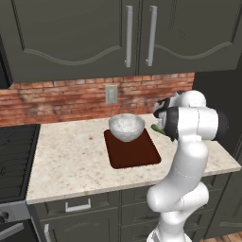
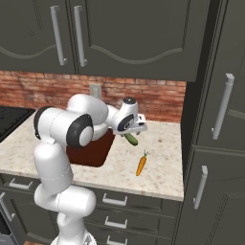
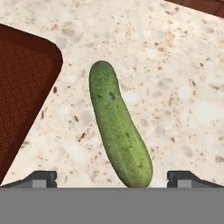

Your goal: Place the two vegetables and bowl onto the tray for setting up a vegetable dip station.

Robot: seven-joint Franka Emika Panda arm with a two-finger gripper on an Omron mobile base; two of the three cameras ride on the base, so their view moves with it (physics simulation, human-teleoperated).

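Observation:
The dark-green cucumber (image 3: 118, 127) lies on the speckled counter just right of the tray (image 3: 22, 87). My gripper (image 3: 113, 178) hovers over it, open, with one fingertip on each side of the cucumber's near end and not touching it. From the right base view, the gripper (image 2: 136, 128) hangs right above the cucumber (image 2: 130, 139), and the orange carrot (image 2: 140, 165) lies nearer the counter's front edge. The speckled grey bowl (image 1: 126, 126) stands on the far end of the reddish-brown tray (image 1: 132, 151). A sliver of cucumber (image 1: 156, 127) peeks out beside my arm.
A brick wall with an outlet (image 1: 111, 94) runs behind the counter, under dark upper cabinets (image 1: 127, 38). A stove (image 1: 16, 156) borders the counter on the left. A tall dark cabinet (image 2: 215, 134) closes off the right side.

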